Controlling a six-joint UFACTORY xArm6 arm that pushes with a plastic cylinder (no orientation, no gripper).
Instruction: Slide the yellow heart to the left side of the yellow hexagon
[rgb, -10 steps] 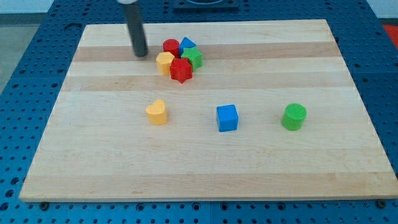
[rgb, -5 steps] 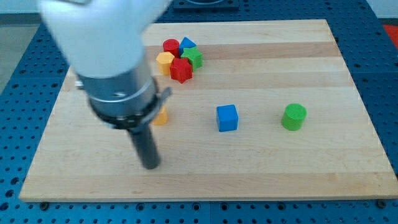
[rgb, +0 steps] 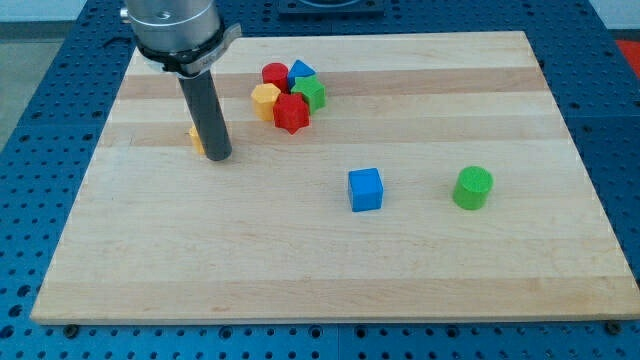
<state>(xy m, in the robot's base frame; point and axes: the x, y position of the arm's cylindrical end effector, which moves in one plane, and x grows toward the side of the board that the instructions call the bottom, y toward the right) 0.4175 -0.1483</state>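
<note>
Bench (rgb: 400, 260): wooden board. My tip (rgb: 220, 157) rests at board's 10 o'clock area, touching the yellow heart (rgb: 196, 139), mostly hidden behind the rod. Yellow hexagon (rgb: 265, 100) sits at heart's 2 o'clock, clustered with red star (rgb: 291, 114). Jaws: none fitted.

My tip (rgb: 219, 157) rests on the board, rod upright, seemingly tilted slightly.

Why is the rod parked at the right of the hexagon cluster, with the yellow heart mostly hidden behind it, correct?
Not quite: the camera view shows my tip at the view's left of the cluster, not the right. The yellow hexagon sits to its upper right. The yellow heart is indeed mostly hidden behind the rod.
</note>
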